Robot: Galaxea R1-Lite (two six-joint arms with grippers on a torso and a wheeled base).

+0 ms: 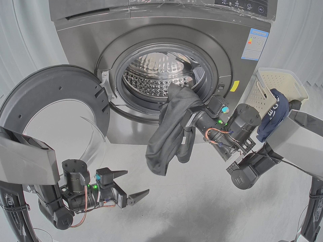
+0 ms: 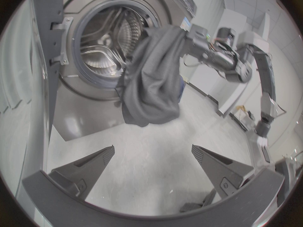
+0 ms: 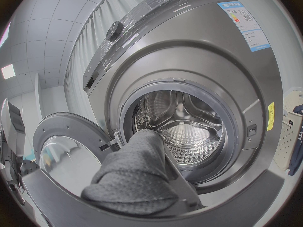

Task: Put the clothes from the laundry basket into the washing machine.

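Looking nearest first, my left gripper hangs low over the floor, fingers spread wide and holding nothing. Farther on, my right gripper has its fingers clenched on the dark cloth, just at the mouth of the washing machine. Most of the cloth dangles outside, so I think it could slip to the floor if I let go early. Far right, blue clothes sit in the laundry basket.

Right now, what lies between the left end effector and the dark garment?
Only bare floor: in the left wrist view nothing lies between the open left end effector and the hanging dark garment.
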